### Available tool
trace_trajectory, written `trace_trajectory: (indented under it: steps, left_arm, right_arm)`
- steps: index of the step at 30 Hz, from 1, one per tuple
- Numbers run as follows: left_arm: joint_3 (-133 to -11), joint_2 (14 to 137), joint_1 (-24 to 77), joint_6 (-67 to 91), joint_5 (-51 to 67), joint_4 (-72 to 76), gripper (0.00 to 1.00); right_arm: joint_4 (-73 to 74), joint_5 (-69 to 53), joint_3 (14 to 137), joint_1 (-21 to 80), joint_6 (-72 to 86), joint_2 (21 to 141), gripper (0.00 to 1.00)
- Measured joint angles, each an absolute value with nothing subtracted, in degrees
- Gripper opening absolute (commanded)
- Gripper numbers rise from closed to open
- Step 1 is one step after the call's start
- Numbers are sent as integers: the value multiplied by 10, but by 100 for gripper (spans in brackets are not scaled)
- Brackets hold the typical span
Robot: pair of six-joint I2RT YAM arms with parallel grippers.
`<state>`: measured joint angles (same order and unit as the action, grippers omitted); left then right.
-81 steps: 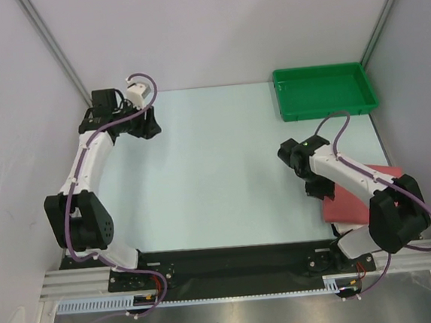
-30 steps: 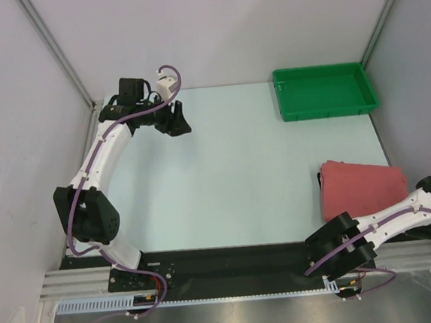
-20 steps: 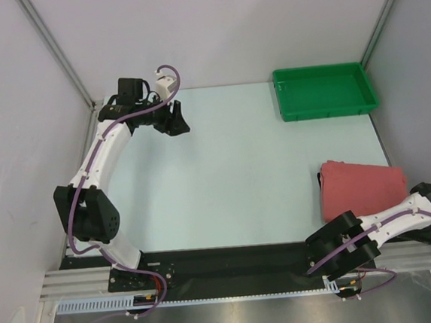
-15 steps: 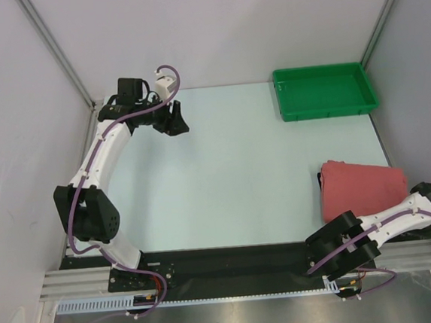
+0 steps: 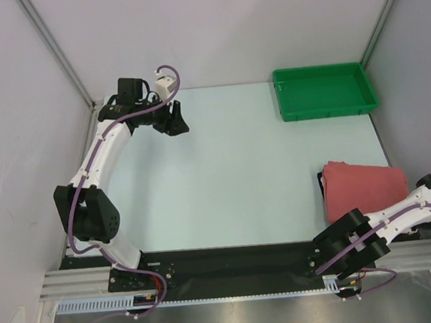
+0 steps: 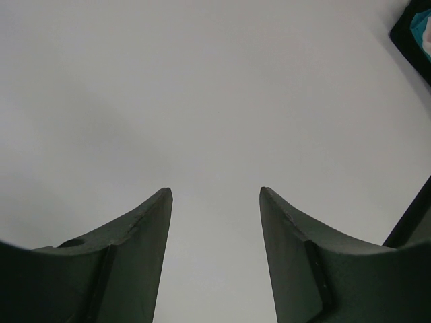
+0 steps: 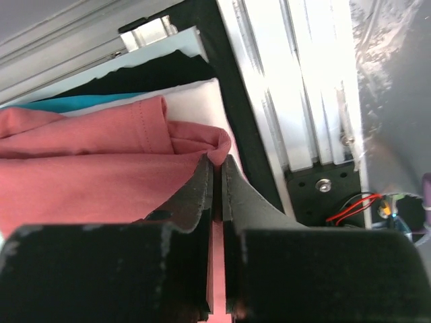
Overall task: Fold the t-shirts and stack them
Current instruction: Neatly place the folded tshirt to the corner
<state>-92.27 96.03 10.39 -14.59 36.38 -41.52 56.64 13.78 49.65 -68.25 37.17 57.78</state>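
Salmon-red t-shirt, folded, one rumpled edge tight between right fingers; left fingers apart, empty.

This is a robotics lab test cell. Plain white panel walls on silver aluminium struts enclose a pale tabletop. A white-and-black robot arm with purple cabling and its twin are bolted to a black base plate on slotted aluminium rails.

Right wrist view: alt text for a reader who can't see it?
The right gripper is shut on a fold of the salmon-red t-shirt. A white t-shirt lies under it, with an aluminium rail to the right.
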Motion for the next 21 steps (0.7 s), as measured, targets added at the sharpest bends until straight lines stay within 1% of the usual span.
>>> trace_trajectory:
  steps: [5, 10, 14, 16, 17, 20, 21]
  left_arm:
    - [-923, 960, 104, -146, 364, -415, 61]
    - [-923, 960, 101, -150, 363, -415, 61]
    - [-923, 960, 95, -151, 362, -415, 61]
    - [-923, 960, 90, -151, 362, -415, 61]
    - [-923, 960, 88, -151, 362, -415, 61]
    - [-924, 960, 84, -151, 361, -415, 61]
    - [-925, 960, 84, -151, 361, -415, 61]
  right_arm:
    - [561, 167, 506, -668, 340, 592, 0]
    - [539, 193, 561, -649, 304, 631, 0]
    - [524, 204, 568, -633, 288, 651, 1]
    - [517, 206, 560, -630, 285, 654, 10]
    - [514, 205, 554, -629, 284, 653, 27]
    - [510, 204, 534, -628, 291, 652, 66]
    - [512, 204, 530, -627, 295, 652, 69]
